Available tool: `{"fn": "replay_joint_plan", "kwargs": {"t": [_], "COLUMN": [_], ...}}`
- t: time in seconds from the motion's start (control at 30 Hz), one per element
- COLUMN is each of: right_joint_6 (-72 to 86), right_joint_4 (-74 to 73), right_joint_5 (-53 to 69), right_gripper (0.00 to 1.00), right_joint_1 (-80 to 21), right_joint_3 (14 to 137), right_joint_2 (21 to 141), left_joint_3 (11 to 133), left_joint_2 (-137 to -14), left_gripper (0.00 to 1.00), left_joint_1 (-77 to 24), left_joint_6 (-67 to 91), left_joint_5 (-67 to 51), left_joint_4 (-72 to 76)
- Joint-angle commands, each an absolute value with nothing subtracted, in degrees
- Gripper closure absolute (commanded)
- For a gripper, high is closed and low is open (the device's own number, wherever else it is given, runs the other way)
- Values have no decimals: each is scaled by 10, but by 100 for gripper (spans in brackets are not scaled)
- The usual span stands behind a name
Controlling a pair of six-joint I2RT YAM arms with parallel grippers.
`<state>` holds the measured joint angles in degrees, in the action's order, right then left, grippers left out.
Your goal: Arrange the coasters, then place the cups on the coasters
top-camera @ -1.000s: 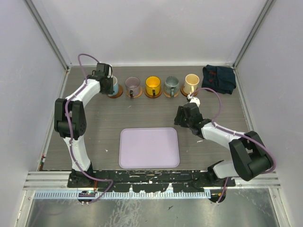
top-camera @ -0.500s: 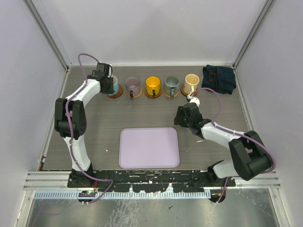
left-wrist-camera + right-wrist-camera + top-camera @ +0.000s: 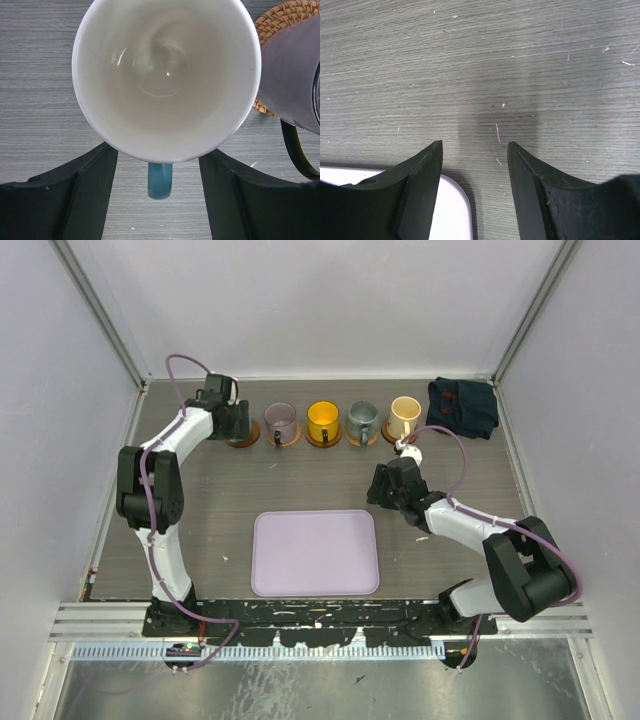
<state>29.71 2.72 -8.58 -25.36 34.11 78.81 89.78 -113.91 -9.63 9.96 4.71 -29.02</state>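
Observation:
Five cups stand in a row at the back, each on a round brown coaster. The light-blue cup with the light-blue handle (image 3: pixel 165 75) is at the left end on its coaster (image 3: pixel 243 441). My left gripper (image 3: pixel 232 420) hangs over it, open. Its fingers (image 3: pixel 70 195) stand either side of the handle (image 3: pixel 160 180) without touching. To the right stand the purple-grey cup (image 3: pixel 280 423), the yellow cup (image 3: pixel 323 420), the grey-teal cup (image 3: pixel 361 420) and the pale cream cup (image 3: pixel 404 415). My right gripper (image 3: pixel 385 485) is open and empty, low over bare table.
A lavender tray (image 3: pixel 315 552) lies in the middle near the front; its corner (image 3: pixel 450 210) shows under my right fingers. A dark blue cloth (image 3: pixel 462 406) sits at the back right. The purple-grey cup (image 3: pixel 295 65) and its woven coaster (image 3: pixel 280 15) are close beside the left gripper.
The left gripper's jaws have opened and let go of the blue-handled cup, which stays on its coaster. The right arm has not moved.

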Motion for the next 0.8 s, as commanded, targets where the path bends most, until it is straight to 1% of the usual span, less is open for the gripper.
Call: {"fn": "replay_joint_plan", "kwargs": {"t": [0.0,0.33,0.6,0.77], "right_joint_6": [304,304,300,292], "right_joint_4": [50,46,46,40], "right_joint_5": [-81,-89,-110,-101], "right_gripper": [41,41,40,39], "right_joint_1": [-253,-253,-251,-216], "right_joint_3": [344,341,355,374], "right_joint_2": [788,778,764,760], "left_joint_3": [915,896,857,810], "left_joint_2": [-1133,-1086,-990,-929], "left_gripper": [33,27,22,18], "left_joint_1": [-92,-92,-91,-87], "left_joint_6": [102,111,110,121], "left_joint_5": [56,72,99,107], "left_joint_4": [-276,-269,-265,-268]}}
